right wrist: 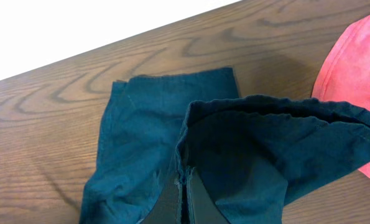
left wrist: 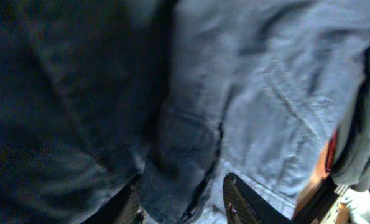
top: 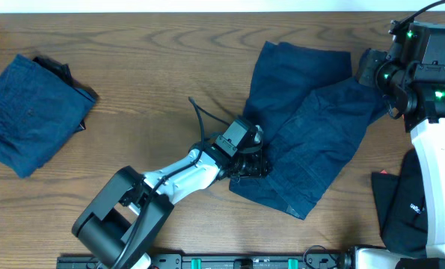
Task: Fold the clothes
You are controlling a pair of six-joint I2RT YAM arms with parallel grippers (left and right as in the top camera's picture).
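While the navy shorts lay spread right of centre on the table, the left gripper was about to clamp their near-left edge and the right gripper pinched their far-right hem.

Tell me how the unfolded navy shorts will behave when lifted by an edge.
Likely floppy: the navy shorts drape and crease where the right gripper pinches them. Pushed, they would probably bunch on the wooden table rather than slide flat.

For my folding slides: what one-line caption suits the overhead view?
Right gripper pinches the navy shorts at a corner, left gripper meets their opposite edge; a folded blue garment lies aside.
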